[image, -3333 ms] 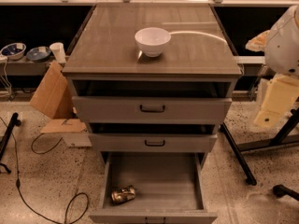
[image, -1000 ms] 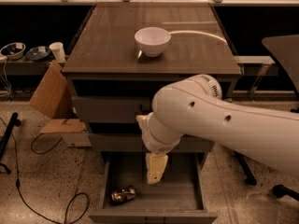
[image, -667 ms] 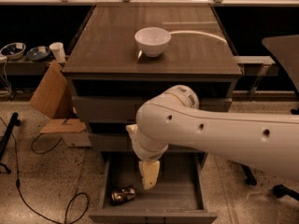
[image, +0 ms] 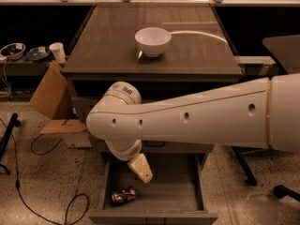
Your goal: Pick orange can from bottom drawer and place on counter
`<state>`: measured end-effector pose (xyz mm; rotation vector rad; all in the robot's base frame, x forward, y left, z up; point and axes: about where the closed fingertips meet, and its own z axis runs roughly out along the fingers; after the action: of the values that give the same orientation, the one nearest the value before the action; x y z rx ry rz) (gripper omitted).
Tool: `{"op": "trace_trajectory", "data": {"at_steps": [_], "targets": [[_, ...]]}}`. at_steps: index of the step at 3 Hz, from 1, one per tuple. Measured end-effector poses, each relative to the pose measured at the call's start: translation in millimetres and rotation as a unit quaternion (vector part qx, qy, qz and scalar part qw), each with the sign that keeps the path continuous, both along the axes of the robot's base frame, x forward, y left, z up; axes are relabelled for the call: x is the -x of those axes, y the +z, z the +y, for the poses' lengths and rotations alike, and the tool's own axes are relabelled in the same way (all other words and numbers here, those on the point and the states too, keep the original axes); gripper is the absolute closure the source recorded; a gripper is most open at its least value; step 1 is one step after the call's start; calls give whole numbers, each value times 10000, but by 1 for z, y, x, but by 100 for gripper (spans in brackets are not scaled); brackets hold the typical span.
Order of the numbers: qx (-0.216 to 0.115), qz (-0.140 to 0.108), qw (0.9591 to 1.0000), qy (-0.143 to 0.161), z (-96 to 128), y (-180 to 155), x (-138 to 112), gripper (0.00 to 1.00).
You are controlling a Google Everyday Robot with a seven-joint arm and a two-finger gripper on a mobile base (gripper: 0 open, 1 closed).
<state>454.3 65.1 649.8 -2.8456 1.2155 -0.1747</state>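
The bottom drawer [image: 187,191] is pulled open, grey inside. The orange can [image: 123,195] lies on its side in the drawer's front left part and looks dark and metallic here. My white arm reaches in from the right and hides the two upper drawers. My gripper [image: 142,170], a cream-coloured tip, hangs down from the wrist into the open drawer, just above and slightly right of the can, apart from it. The counter [image: 112,50] is the glossy wood-grain top of the cabinet.
A white bowl [image: 152,41] sits on the counter. Left of the cabinet lean cardboard pieces [image: 49,95], behind them a low shelf with bowls and a white cup [image: 57,52]. A black cable [image: 28,191] loops on the floor. A black stand leg [image: 243,165] is at right.
My arm swung in from the right across the cabinet front. The gripper has moved left and down into the bottom drawer, closer to the can. The can has not moved.
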Motion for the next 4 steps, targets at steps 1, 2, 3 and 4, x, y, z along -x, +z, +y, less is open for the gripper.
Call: {"op": "trace_trajectory", "data": {"at_steps": [1,2,3,4], "targets": [[0,0,10000,0,0,0,0,0],[24,33,10000,46,3,-2,3,0],[-48,42,9993,359,20,-22,-12,0],[-134,66,9959,887,51,-58,-45,0]]}}
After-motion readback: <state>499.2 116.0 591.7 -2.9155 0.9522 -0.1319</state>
